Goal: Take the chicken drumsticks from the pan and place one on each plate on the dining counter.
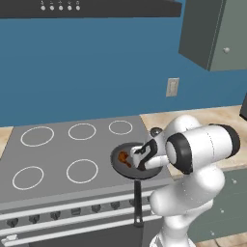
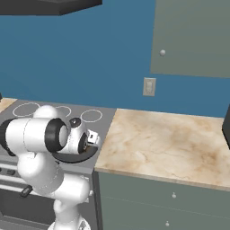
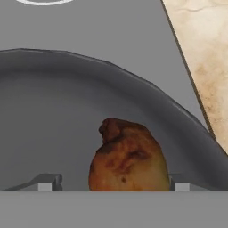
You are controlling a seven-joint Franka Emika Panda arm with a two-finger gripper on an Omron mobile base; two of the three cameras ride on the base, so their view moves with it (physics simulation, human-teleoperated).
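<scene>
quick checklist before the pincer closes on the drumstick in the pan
1. Pincer down inside the pan: ok.
2. Drumstick between the fingertips: ok, one tip on each side in the hand view.
3. Jaws wide enough to clear the meat: ok, a small gap shows on both sides.
4. Second drumstick located: cannot tell, the arm hides part of the pan.
5. Pan sitting steady on the stove: ok, handle points toward the front edge.
6. Plates in sight: not ok.

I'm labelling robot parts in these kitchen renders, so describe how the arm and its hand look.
The arm is glossy white, built of rounded, bulbous segments, with black bands ringing the joints. No cables or markings show. The hand is a small white block with dark patches, ending in two short grey fingertips, squared at the ends.
</scene>
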